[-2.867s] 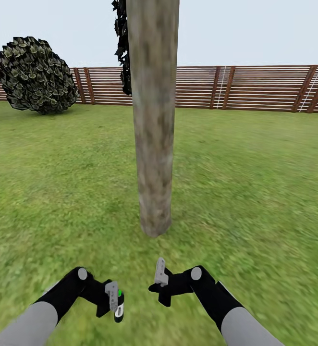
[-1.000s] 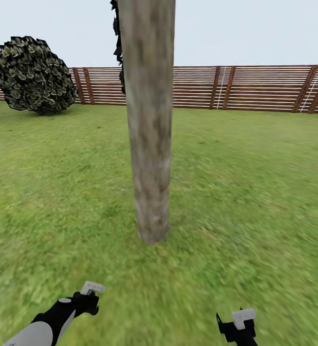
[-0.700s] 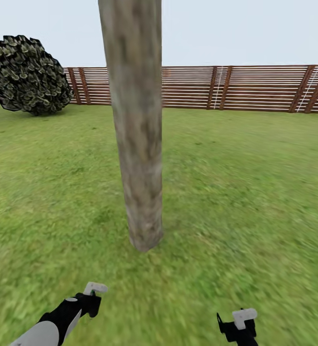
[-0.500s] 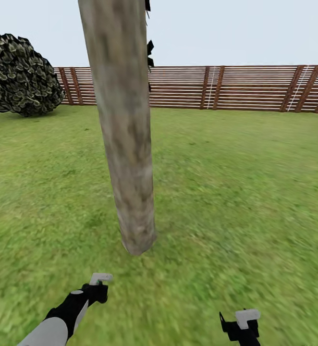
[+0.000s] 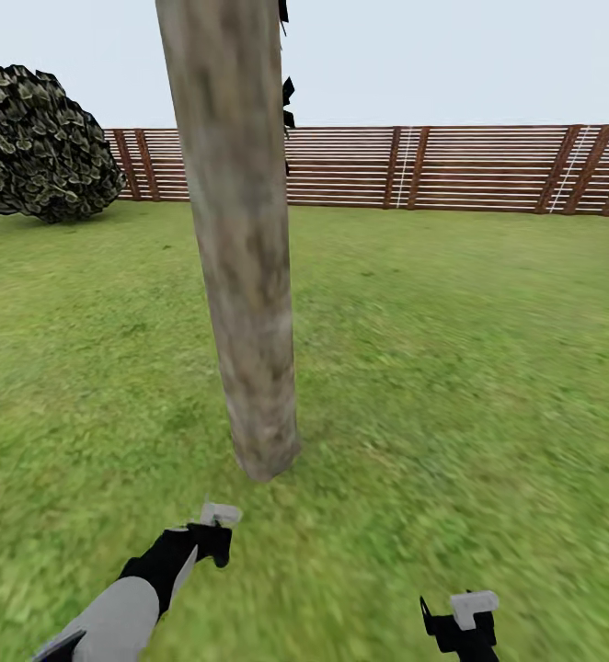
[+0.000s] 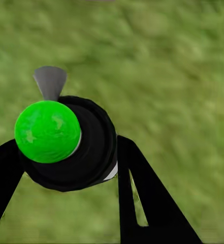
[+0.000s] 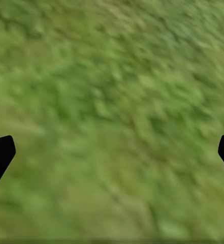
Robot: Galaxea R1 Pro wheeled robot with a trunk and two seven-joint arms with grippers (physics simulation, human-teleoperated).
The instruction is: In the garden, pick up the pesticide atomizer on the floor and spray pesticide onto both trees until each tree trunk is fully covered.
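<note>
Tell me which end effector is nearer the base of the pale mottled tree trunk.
Left. The left end effector sits just before the pale mottled tree trunk, below its base; the right end effector is well off to the right, lower in the head view.

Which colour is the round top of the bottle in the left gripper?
Bright green: the bottle's top shows best in the left wrist view.

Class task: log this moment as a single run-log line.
left gripper: shut on atomizer, green top | right gripper: open, over lawn | tree trunk: just ahead
</note>
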